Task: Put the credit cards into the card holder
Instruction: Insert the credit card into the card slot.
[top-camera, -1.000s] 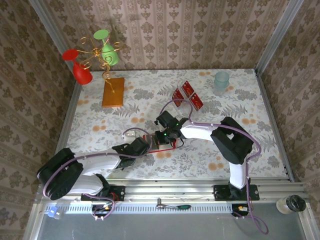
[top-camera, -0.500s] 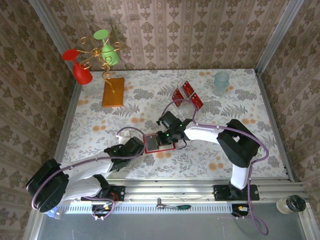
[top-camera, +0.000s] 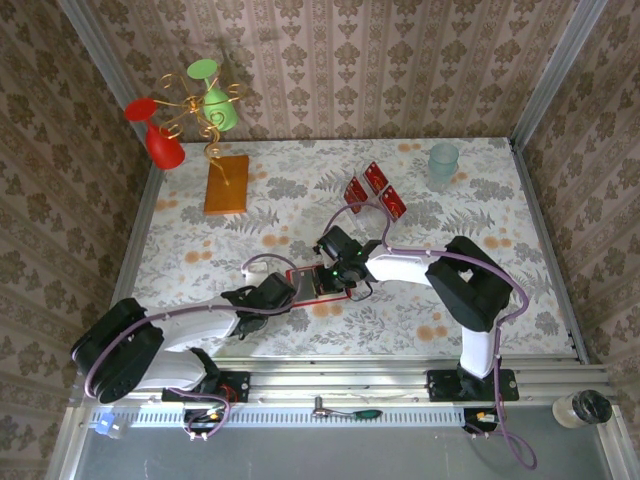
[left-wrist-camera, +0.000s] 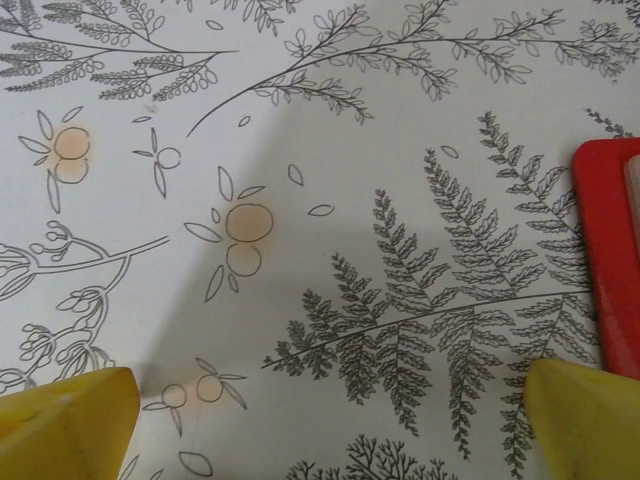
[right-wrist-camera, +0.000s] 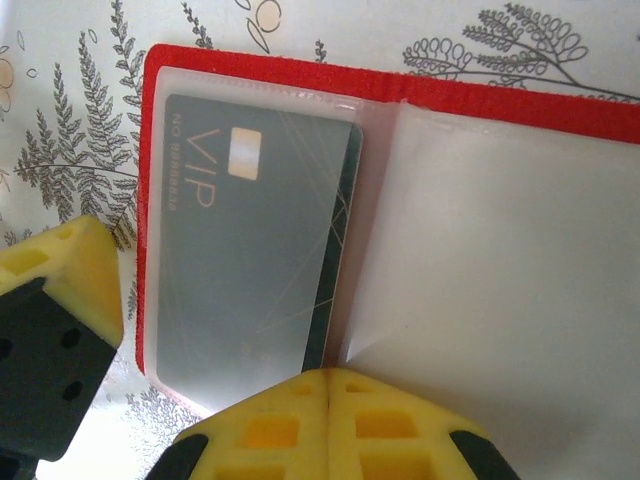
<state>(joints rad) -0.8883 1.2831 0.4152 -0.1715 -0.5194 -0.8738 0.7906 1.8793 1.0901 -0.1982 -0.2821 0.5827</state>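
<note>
The card holder (right-wrist-camera: 480, 230) lies open on the table, red outside with pale clear sleeves inside, and shows in the top view as a red patch (top-camera: 306, 283) between the arms. A dark grey card (right-wrist-camera: 250, 250) marked VIP sits in its left sleeve. My right gripper (right-wrist-camera: 330, 378) is shut, its tips together over the holder's near edge by the fold. My left gripper (left-wrist-camera: 328, 430) is open over bare table, its right finger (left-wrist-camera: 590, 420) beside the holder's red edge (left-wrist-camera: 605, 260). Three red credit cards (top-camera: 376, 190) lie further back.
An orange-brown slab (top-camera: 226, 184) lies at the back left, below a wire stand with red and green glasses (top-camera: 190, 110). A pale green cup (top-camera: 443, 162) stands at the back right. Patterned walls close in the table on three sides.
The left arm swung out to the left half a second ago and has come back beside the holder. The right gripper has stayed shut over the holder.
</note>
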